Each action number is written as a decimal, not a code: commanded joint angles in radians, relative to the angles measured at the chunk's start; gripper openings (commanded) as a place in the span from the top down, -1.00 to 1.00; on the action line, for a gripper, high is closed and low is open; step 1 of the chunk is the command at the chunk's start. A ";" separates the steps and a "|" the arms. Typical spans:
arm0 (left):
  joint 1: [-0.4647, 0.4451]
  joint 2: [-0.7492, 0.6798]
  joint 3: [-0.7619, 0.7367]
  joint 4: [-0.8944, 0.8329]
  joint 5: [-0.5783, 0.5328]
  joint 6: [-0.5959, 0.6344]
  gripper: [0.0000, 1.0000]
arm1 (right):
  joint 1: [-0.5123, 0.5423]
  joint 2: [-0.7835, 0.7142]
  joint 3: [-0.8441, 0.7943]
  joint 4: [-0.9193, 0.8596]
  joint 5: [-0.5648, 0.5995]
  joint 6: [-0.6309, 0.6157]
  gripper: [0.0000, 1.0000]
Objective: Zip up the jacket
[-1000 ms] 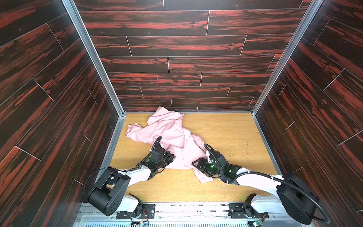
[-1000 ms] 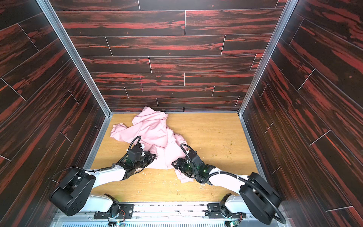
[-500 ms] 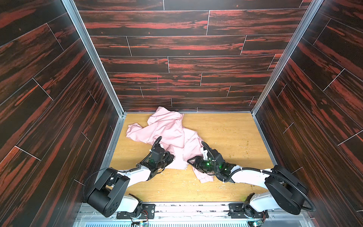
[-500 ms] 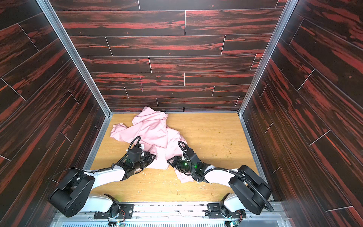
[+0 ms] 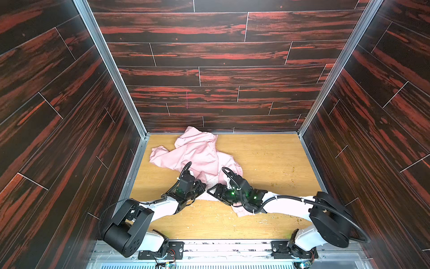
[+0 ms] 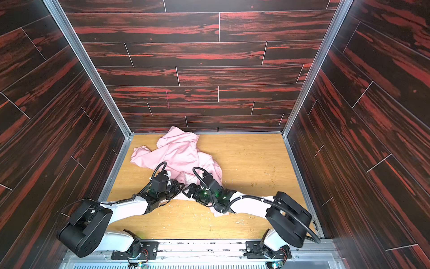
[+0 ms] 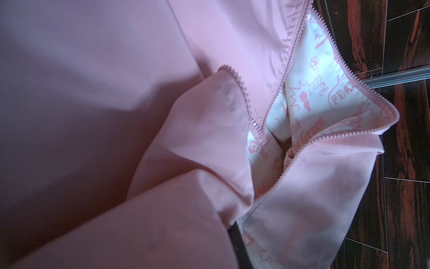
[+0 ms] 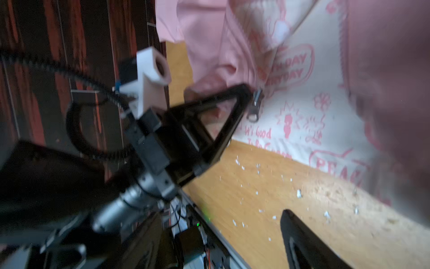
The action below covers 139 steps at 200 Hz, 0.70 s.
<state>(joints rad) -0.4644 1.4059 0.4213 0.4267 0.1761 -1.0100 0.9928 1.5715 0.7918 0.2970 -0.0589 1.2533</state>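
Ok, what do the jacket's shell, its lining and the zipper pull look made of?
On the jacket, the shell looks like thin woven synthetic: smooth, slight sheen, soft folds. Lining: paler, glossier fabric with pink print. Zipper pull: probably metal, silvery grey gleam, though blurred.

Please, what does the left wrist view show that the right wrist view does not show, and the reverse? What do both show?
Only the left wrist view: sharp rows of zipper teeth that stand apart, so the front is open there.
Only the right wrist view: the metal zipper pull, the left gripper with its tip next to that pull, and the wooden table with white crumbs.
Both: the pink jacket and its pale printed lining.
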 commanded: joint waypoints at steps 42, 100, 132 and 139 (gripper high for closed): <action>0.009 -0.054 -0.019 0.008 0.001 0.010 1.00 | -0.011 0.153 -0.029 0.106 0.097 0.164 -0.70; 0.013 -0.059 -0.028 0.007 0.017 0.020 1.00 | -0.009 0.161 -0.150 0.221 0.185 0.263 -0.65; 0.014 -0.065 -0.035 0.011 0.020 0.019 1.00 | -0.011 0.125 -0.176 0.176 0.274 0.262 -0.44; 0.014 -0.067 -0.036 0.012 0.019 0.018 1.00 | -0.011 0.114 -0.174 0.157 0.294 0.250 -0.39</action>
<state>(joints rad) -0.4564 1.3689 0.4046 0.4271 0.1917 -1.0016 0.9817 1.7031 0.6342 0.5022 0.1249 1.4910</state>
